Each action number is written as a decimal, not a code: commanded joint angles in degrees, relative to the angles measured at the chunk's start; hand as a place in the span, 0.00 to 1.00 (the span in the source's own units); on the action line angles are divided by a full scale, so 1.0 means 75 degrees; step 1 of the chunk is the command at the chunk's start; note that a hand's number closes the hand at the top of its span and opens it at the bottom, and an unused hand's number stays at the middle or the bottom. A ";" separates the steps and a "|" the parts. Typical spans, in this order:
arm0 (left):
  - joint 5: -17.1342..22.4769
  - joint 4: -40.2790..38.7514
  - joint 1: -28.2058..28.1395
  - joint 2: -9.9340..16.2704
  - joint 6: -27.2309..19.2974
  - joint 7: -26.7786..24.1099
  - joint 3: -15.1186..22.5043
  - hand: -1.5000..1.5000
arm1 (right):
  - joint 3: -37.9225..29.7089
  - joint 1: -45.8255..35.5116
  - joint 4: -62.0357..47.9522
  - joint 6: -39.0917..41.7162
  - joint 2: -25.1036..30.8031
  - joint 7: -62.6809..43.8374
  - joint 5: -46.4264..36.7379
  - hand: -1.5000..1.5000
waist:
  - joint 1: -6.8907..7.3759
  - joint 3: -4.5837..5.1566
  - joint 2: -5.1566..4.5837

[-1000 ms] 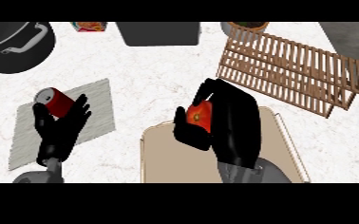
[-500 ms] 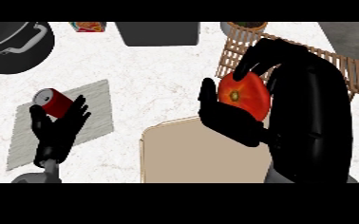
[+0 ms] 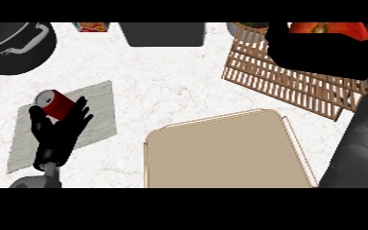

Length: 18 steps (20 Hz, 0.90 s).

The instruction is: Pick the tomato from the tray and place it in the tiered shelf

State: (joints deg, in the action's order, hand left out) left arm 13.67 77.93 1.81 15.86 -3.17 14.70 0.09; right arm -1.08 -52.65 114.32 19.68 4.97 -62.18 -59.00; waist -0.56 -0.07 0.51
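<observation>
The red tomato (image 3: 325, 28) shows at the top right edge of the head view, high above the counter. My right hand (image 3: 309, 53) is curled round it from below and hides most of it. Hand and tomato hang over the far end of the wooden slatted tiered shelf (image 3: 287, 80). The tan tray (image 3: 223, 151) lies at the lower middle with nothing on it. My left hand (image 3: 57, 134) rests open at the lower left, fingers up.
A red can (image 3: 56, 103) lies on a grey mat (image 3: 93, 109) just above my left hand's fingers. A black pot (image 3: 22, 46) sits at the top left. A dark bin (image 3: 161, 33) and a small colourful item (image 3: 92, 27) line the back edge.
My right hand has carried the tomato up and to the right, from above the tray to over the shelf's far end. The left hand and can have not moved.
</observation>
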 commanded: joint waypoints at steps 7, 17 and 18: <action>-0.0021 0.0074 0.0106 -0.0021 0.0003 0.0452 0.0014 0.50 | -0.2143 -0.1876 -0.2287 0.1383 0.1416 0.0119 0.0942 1.00 | 0.0108 0.0013 -0.0053; -0.0264 0.0227 -0.0289 -0.0313 0.0032 0.0100 0.0128 0.50 | -0.2444 -0.1329 -0.3914 0.1007 0.2466 0.1929 0.1239 1.00 | 0.0150 0.0011 -0.0072; -0.0467 -0.0348 0.0241 -0.0615 -0.0216 -0.0056 0.0212 0.50 | -0.2173 -0.0995 -0.3740 0.0734 0.2124 0.1858 0.1071 1.00 | 0.0098 0.0013 -0.0081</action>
State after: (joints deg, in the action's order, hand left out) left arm 11.54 78.36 2.33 13.77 -3.70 14.57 0.45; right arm -18.31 -62.15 89.32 27.80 20.49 -49.47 -50.20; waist 0.31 -0.19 0.14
